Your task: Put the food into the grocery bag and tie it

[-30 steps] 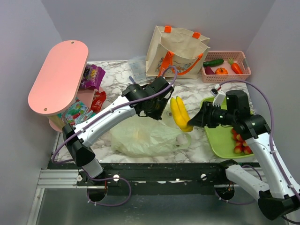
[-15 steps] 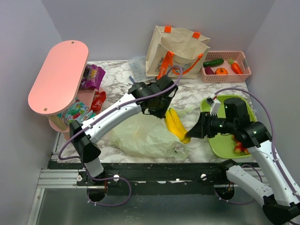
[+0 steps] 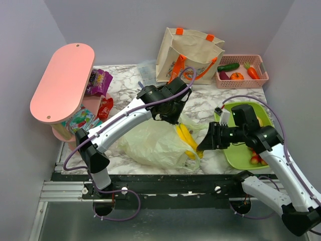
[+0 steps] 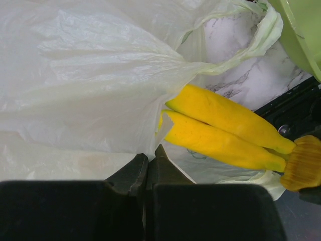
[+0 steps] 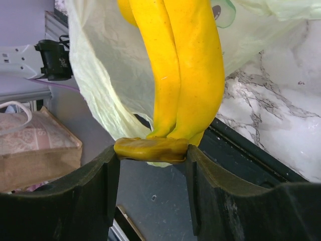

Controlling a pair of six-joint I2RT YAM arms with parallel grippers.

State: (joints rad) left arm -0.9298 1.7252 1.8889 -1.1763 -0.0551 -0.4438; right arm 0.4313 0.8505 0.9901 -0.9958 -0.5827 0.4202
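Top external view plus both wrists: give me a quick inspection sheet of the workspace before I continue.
Surface: marble table, bag lying near its front edge.
Job's things: grocery bag slumped, mouth lifted; banana bunch partly inside the mouth, stem outside.
Clutter: canvas tote, pink basket of vegetables, green tray with small red fruits, snack packets under the pink shelf.
Grippers: left gripper shut on bag film; right gripper shut on the banana stem.
Cables: purple cables loop over both arms.
Surroundings: grey walls; floor and a brown and pink bag-like thing beyond the table.
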